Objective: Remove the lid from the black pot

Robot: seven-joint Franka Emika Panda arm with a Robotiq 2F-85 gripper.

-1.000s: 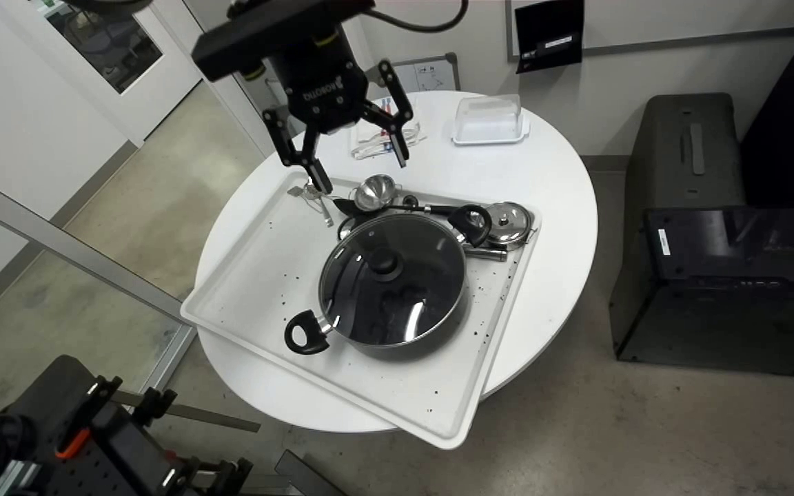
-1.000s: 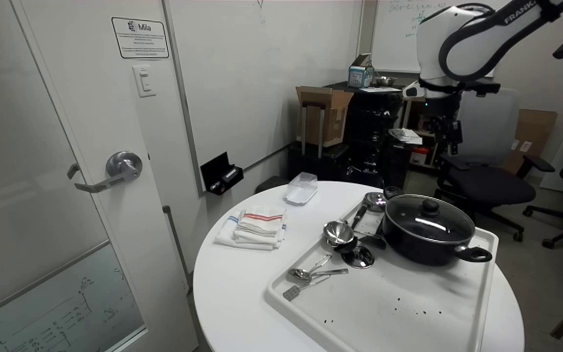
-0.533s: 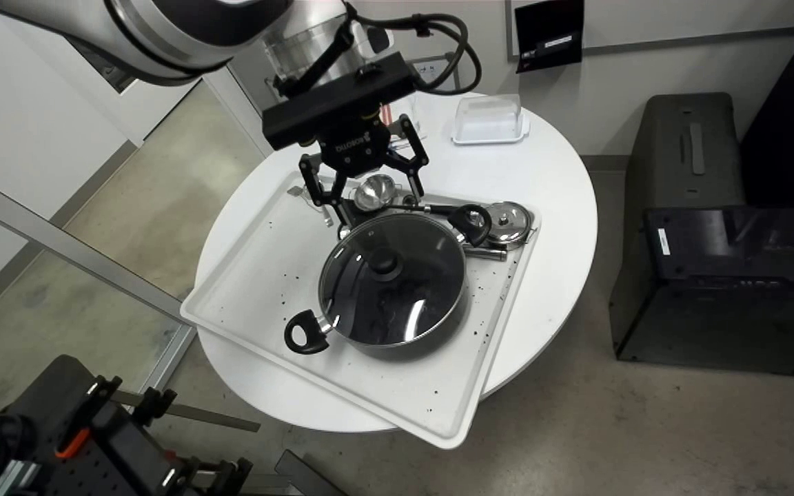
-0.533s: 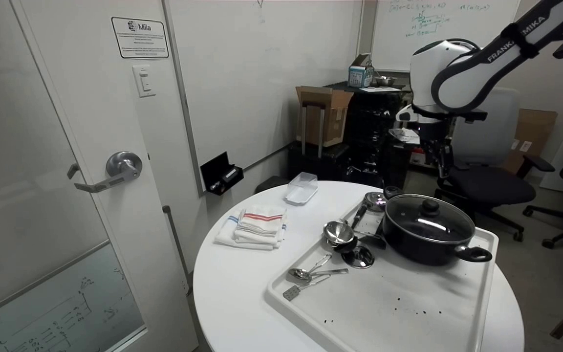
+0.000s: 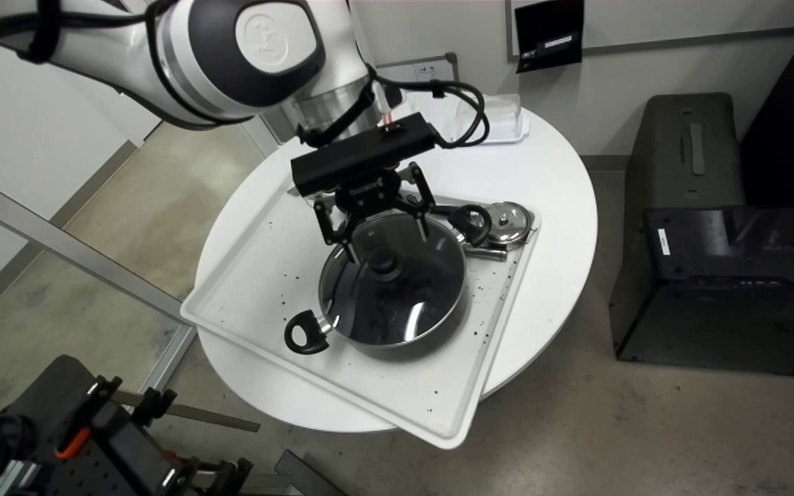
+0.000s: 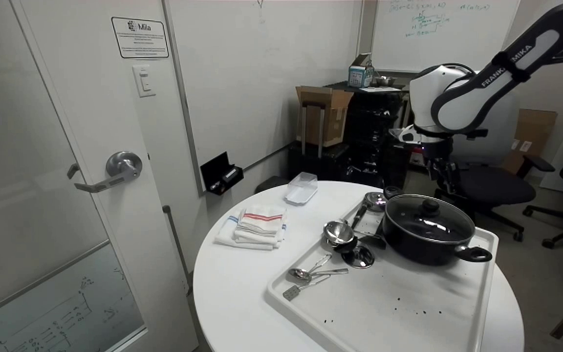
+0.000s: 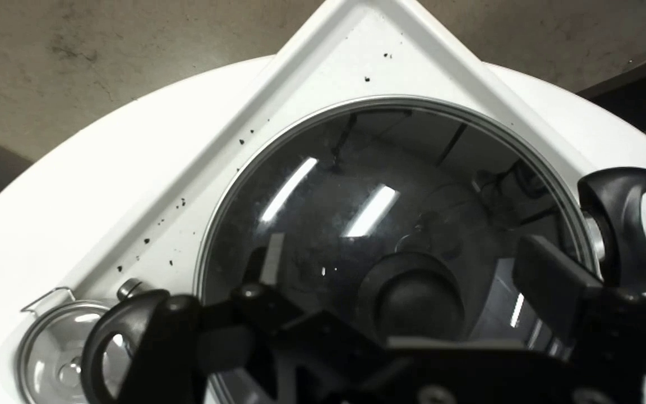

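The black pot (image 5: 309, 333) stands on a white tray, and its dark side wall shows in an exterior view (image 6: 414, 247). The round glass lid (image 5: 404, 303) sits on the pot and also shows in an exterior view (image 6: 408, 220) and in the wrist view (image 7: 328, 235). Its black centre knob (image 5: 383, 260) stands up from the glass and shows in the wrist view (image 7: 421, 306). My gripper (image 5: 389, 243) is open and empty, above the lid. In the wrist view its fingers (image 7: 401, 247) stand wide apart either side of the knob, touching nothing visible.
The white tray (image 6: 379, 308) also holds small metal utensils (image 6: 311, 274), a metal bowl (image 6: 338, 232) and a small lidded metal pot (image 5: 507, 224) near the black pot's far handle. Folded towels (image 6: 257, 227) and a clear plastic box (image 6: 302, 188) lie on the round white table (image 6: 242, 293).
My arm has come down over the pot. The open gripper has come almost straight down to above the lid near the knob. The pot and lid have not moved.
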